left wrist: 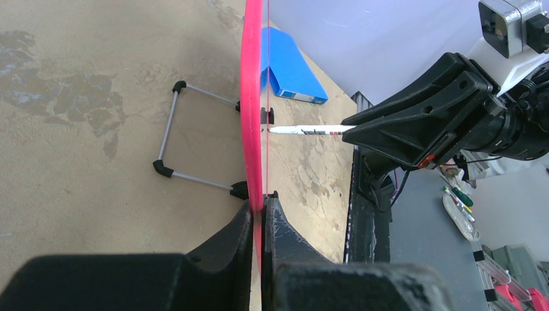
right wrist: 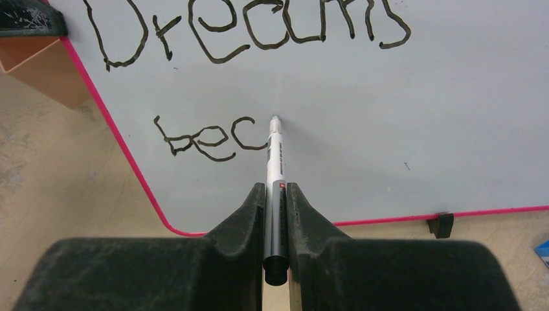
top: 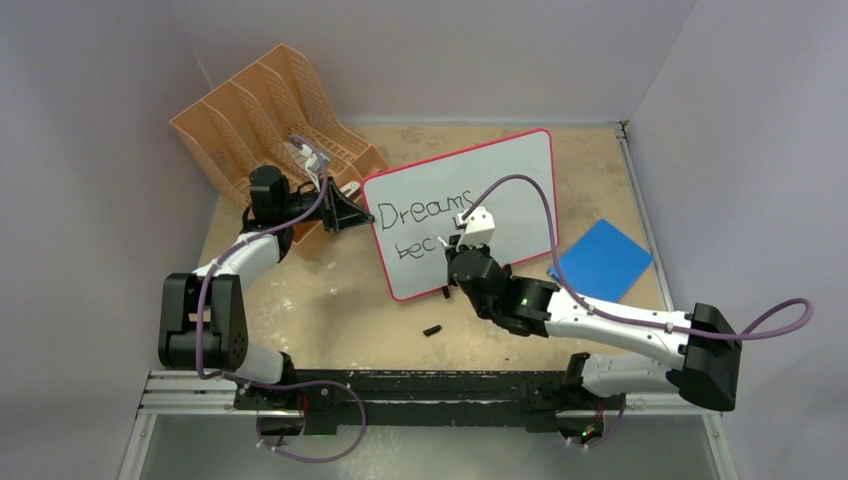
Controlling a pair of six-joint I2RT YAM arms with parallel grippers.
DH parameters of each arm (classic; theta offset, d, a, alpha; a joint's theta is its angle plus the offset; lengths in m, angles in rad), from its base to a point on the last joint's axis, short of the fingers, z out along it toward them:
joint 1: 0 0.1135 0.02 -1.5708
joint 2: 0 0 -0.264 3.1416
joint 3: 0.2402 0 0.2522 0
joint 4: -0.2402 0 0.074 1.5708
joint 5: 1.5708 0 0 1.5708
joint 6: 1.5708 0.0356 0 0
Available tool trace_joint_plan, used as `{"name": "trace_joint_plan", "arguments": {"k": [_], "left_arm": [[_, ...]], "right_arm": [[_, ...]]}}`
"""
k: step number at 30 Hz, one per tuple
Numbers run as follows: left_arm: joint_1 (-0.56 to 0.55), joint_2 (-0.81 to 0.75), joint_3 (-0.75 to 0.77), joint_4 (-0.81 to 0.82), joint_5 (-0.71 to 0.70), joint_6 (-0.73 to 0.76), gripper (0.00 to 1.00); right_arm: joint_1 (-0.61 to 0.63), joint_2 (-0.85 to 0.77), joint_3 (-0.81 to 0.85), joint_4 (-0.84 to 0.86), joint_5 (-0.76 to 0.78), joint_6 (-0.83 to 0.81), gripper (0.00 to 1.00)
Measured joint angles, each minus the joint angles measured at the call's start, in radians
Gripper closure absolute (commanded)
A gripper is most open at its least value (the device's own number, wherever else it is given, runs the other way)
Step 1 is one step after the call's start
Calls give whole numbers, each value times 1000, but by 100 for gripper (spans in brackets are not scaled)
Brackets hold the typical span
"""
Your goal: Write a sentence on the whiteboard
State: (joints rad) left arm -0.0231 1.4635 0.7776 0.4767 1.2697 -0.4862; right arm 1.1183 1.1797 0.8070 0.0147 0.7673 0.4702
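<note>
The whiteboard (top: 520, 180) stands tilted on the table, white with a red-pink frame. The sentence (right wrist: 246, 32) reads "Dreams" in black, with "bec" (right wrist: 207, 139) on the line below. My right gripper (right wrist: 276, 189) is shut on a white and grey marker (right wrist: 275, 162). Its tip rests on the board just right of the "c". My left gripper (left wrist: 262, 204) is shut on the whiteboard's red edge (left wrist: 251, 97), seen end-on. In the top view the left gripper (top: 362, 215) clamps the board's left side, and the right gripper (top: 460, 240) is in front of the second line.
An orange file rack (top: 270, 120) stands at the back left, close behind the left gripper. A blue pad (top: 602, 260) lies to the right of the board. A small black cap (top: 432, 329) lies on the table in front. A wire stand (left wrist: 169, 129) props the board from behind.
</note>
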Motion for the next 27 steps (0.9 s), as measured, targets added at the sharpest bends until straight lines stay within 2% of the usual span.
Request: {"name": "trace_joint_plan", "arguments": {"k": [27], "left_arm": [[0, 0, 0, 0, -2, 0, 100]], "right_arm": [[-2, 17, -2, -21, -57, 11, 100]]}}
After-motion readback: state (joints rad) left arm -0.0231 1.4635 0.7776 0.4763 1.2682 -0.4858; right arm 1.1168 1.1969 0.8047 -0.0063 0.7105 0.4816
